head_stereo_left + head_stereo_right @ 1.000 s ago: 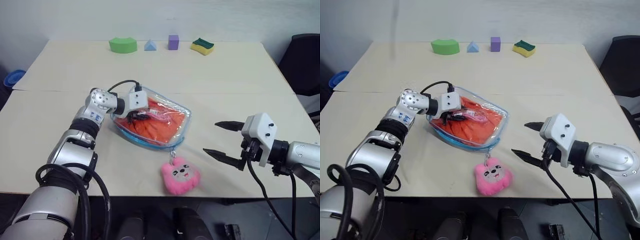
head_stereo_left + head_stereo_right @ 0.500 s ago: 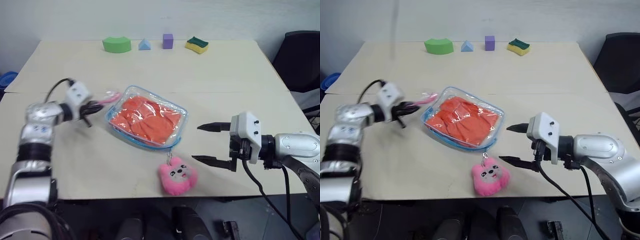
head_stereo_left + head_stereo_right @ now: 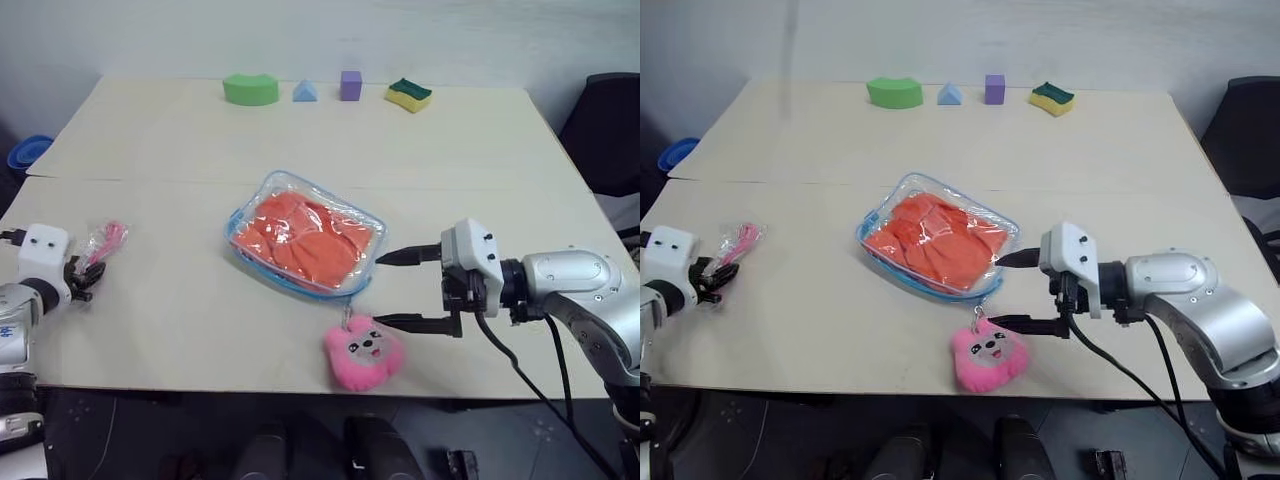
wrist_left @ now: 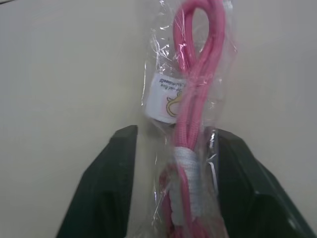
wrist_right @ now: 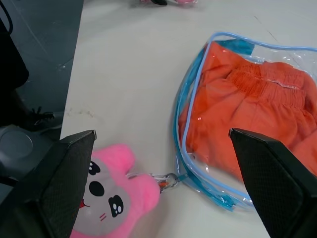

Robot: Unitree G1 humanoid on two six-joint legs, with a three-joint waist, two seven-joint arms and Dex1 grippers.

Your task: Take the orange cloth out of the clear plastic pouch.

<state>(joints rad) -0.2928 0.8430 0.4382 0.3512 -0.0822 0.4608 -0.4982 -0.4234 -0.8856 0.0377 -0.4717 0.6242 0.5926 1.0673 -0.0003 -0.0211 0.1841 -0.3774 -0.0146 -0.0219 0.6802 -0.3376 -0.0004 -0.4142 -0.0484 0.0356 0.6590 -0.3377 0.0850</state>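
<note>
Table (image 3: 150, 320); left wrist view reveals small pink packet's (image 4: 190, 124) label.

A bright orange cloth (image 3: 305, 237) shows through a clear plastic pouch (image 3: 262, 263) trimmed in blue, its pink plush charm (image 3: 364, 352) resting on a pale beige table (image 3: 200, 140). Along the far edge sit a green block (image 3: 250, 89), a light blue triangle (image 3: 304, 91), a purple cube (image 3: 350, 84) and a yellow-and-green sponge (image 3: 408, 94). A pink cord in a clear small packet (image 4: 190, 124), bearing a white label, lies between black fingers (image 4: 106, 193).
</note>
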